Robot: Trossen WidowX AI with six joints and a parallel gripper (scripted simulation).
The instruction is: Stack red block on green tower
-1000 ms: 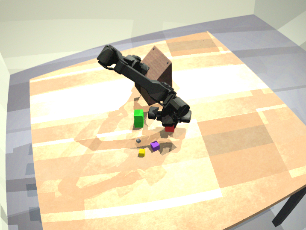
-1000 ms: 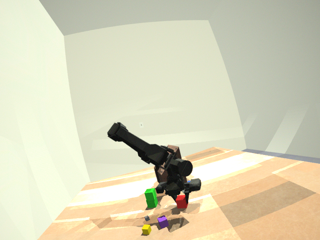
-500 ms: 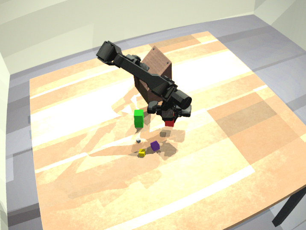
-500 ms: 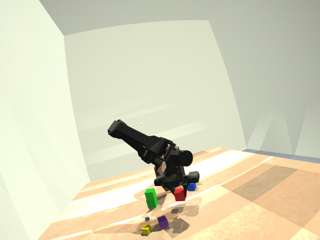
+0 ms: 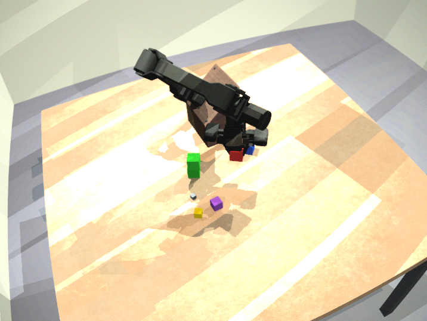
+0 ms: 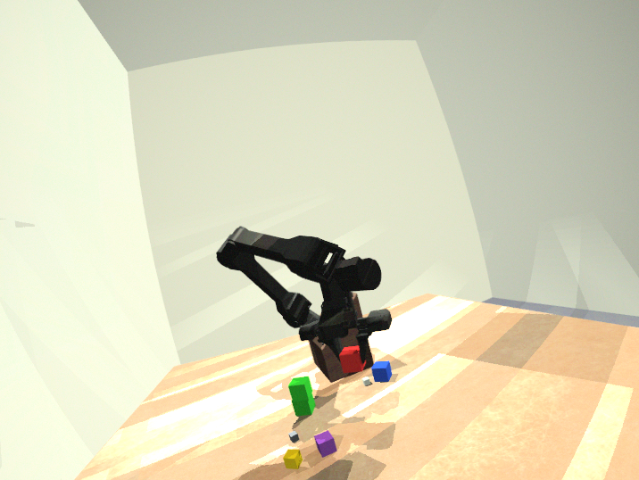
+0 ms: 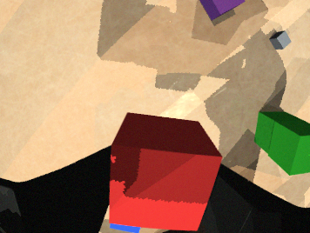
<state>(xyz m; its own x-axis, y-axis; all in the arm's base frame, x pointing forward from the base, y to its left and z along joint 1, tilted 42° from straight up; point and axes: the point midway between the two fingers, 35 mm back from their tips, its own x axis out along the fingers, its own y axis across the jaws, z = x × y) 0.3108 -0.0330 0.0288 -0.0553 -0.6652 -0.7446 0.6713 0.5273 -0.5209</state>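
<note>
Carrying the solid red cube (image 6: 351,359) clamped in the black parallel-jaw gripper (image 6: 352,360), above the wood-grain table (image 5: 310,224). I am judging 2 risks: clipping the green 2-block tower (image 5: 193,165) nearby by approaching low, or releasing off-centre.

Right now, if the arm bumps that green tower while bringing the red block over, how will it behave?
The green tower looks like two stacked cubes, taller than wide, so it would probably tip or shear apart. Its flat top should seat the red block, shut in the gripper, if lowered squarely.
</note>
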